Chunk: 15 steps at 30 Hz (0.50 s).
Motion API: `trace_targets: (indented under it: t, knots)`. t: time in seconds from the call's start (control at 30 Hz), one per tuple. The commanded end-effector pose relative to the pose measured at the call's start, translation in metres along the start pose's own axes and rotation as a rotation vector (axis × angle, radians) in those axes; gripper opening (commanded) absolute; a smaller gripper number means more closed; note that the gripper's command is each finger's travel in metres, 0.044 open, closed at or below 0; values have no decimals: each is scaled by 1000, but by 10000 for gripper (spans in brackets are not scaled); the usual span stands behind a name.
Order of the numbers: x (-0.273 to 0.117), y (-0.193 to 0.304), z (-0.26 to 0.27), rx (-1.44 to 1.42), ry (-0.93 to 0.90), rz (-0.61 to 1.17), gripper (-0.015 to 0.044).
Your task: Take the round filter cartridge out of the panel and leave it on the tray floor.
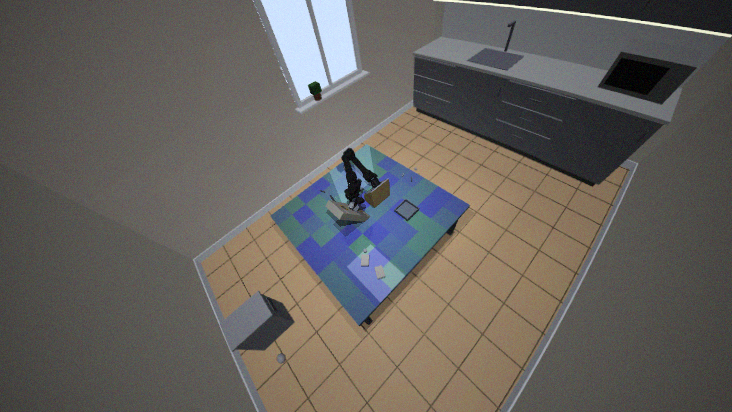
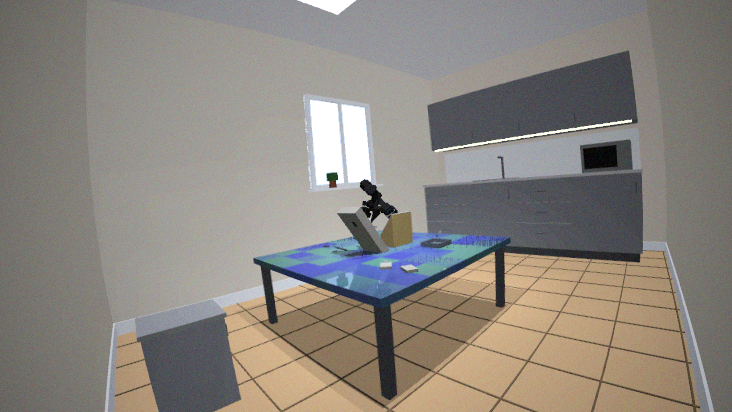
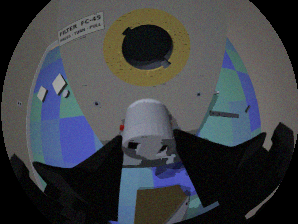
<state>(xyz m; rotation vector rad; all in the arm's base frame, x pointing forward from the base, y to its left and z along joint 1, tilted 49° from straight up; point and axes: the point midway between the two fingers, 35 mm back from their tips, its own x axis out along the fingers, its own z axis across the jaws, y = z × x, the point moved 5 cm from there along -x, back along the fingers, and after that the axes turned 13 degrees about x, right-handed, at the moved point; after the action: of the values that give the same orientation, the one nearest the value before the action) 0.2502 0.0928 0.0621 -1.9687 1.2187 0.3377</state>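
Pinching the cartridge (image 3: 147,119) now, pincer (image 3: 148,136) (image 1: 353,202) closed on opposite sides of the barrel, right in the middle of the wrist frame! Likely to handle as stiff and fairly light, maybe a touch slippery on that smooth curve; not looking fragile. Best taken just so, across the width near the slotted end, keeping clear of the red stud (image 3: 121,128) at left. Could roll or tilt if gripped off-centre, so go gently.

Looking pale grey-white, round and stubby, showing two dark slots on the end towards the bottom of the frame. Standing out of the panel (image 3: 205,60) (image 1: 342,211) (image 2: 362,230) altogether, with the yellow ring (image 3: 114,48) gaping around a dark, notched hole at upper centre.

Beyond that, down to the bench (image 3: 77,137) (image 1: 317,255) (image 2: 317,276), and over to the tray (image 1: 400,204) (image 2: 435,246), right of centre in the top frame. Yet to be delivered there! Needing, by the look of it, a clear lift away from the panel, then a low, soft release.
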Motion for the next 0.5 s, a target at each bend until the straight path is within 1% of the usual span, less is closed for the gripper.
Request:
trace_targets:
  t: [0.0, 0.37, 0.47]
  knots:
    - [-18, -3, 3, 3, -11, -4, 0]
    - [-71, -4, 0, 2, -1, -8, 0]
    - [-74, -4, 2, 2, -1, -8, 0]
